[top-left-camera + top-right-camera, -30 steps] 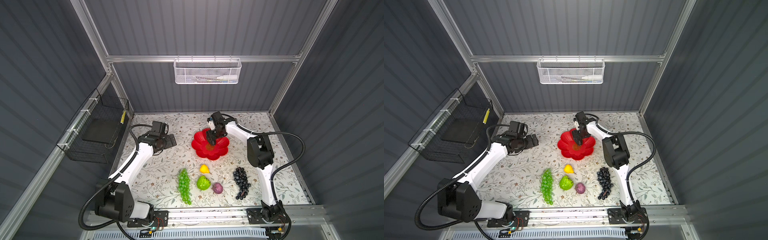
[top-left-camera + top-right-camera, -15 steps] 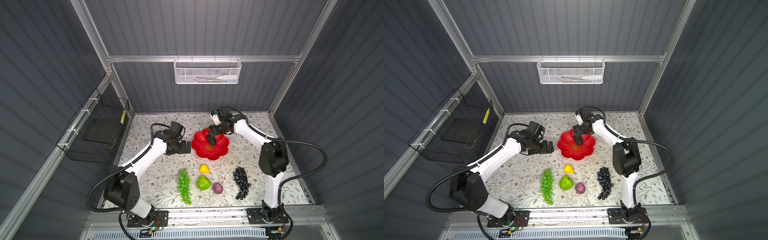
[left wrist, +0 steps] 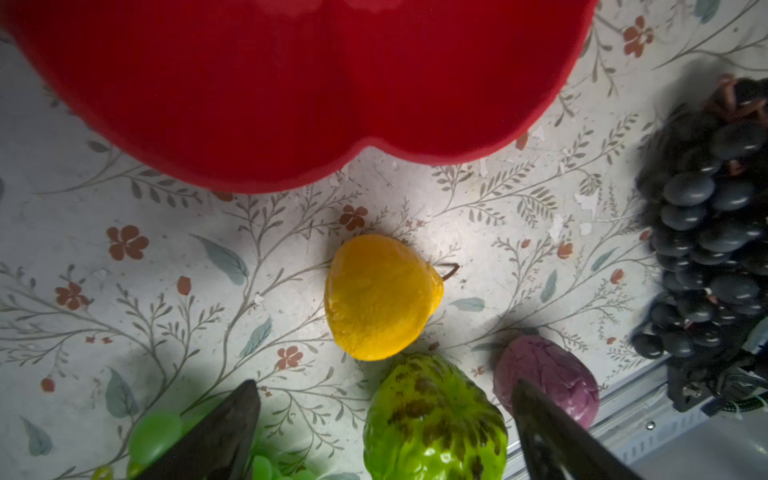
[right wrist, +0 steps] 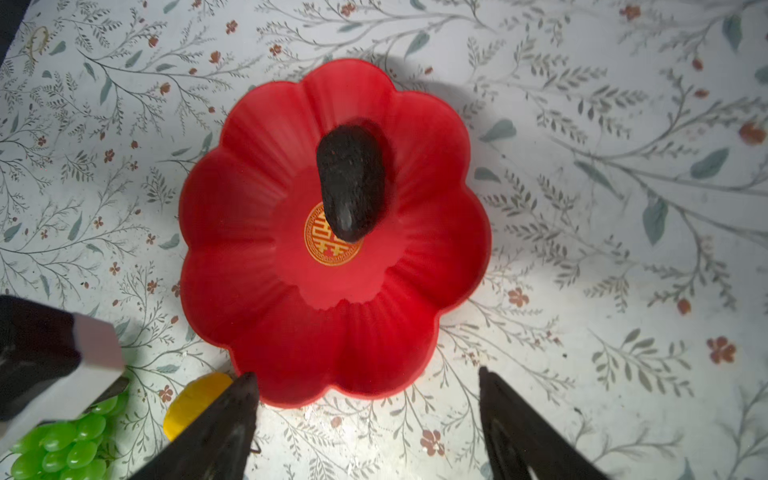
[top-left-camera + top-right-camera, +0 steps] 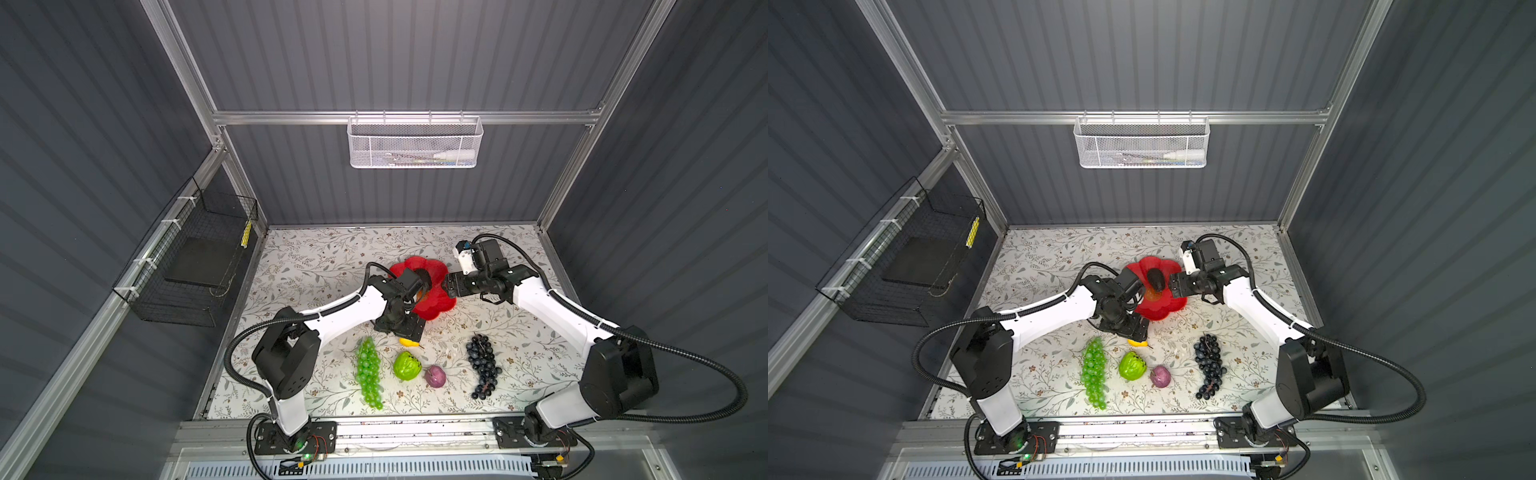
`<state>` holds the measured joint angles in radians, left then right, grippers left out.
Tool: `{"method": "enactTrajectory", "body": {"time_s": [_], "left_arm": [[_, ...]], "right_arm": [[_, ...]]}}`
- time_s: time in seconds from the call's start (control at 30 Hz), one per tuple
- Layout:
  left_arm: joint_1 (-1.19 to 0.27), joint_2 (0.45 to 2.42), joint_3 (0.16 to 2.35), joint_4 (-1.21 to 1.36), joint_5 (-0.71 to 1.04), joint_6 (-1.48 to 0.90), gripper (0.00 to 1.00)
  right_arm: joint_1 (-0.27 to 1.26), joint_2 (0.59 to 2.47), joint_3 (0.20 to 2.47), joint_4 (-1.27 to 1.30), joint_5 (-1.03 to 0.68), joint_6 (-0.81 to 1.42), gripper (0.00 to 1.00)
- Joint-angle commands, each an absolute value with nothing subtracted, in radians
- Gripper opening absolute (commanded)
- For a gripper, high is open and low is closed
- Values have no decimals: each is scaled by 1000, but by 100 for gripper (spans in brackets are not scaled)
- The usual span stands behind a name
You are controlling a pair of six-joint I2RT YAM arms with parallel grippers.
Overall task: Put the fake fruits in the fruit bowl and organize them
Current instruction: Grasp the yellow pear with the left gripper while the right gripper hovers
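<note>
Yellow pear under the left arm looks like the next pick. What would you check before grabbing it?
1. Left end effector open: ok.
2. Yellow pear centred ahead of it: ok, lying free.
3. Green bumpy fruit clear of the pear: cannot tell, very close.
4. Space in the fruit bowl: ok, only the black avocado inside.
5. Right end effector away from the bowl: not ok, open over its rim.

We see a red bowl (image 4: 249, 257), gold-centred, a black avocado (image 4: 351, 183), a yellow pear (image 3: 380, 297), green grapes (image 5: 368, 374), blue-black grapes (image 5: 483, 365), a brown-flecked green fruit (image 3: 432, 419), a purple fruit (image 3: 544, 374), and a pale worktop (image 4: 623, 257) printed with grey-green sprigs and rust flowers.
</note>
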<state>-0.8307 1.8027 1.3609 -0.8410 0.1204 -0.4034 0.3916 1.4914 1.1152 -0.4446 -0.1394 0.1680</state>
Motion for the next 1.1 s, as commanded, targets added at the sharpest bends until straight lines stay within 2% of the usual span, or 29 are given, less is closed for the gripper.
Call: {"method": "enactTrajectory", "body": {"time_s": [0.0, 0.33, 0.6, 0.87, 1.07], "left_arm": [[-835, 1834, 1381, -844, 123, -407, 94], [-836, 1940, 1396, -787, 143, -388, 88], [-835, 1962, 1375, -756, 167, -398, 72], [-833, 1941, 1365, -773, 171, -396, 48], [-817, 1896, 1332, -757, 171, -400, 42]], "right_arm": [[385, 1468, 1066, -361, -188, 208, 83], [383, 1512, 1071, -328, -223, 219, 82], [382, 1541, 1071, -328, -237, 218, 81], [383, 1542, 1075, -330, -239, 220, 81], [383, 1546, 1086, -332, -244, 221, 81]]}}
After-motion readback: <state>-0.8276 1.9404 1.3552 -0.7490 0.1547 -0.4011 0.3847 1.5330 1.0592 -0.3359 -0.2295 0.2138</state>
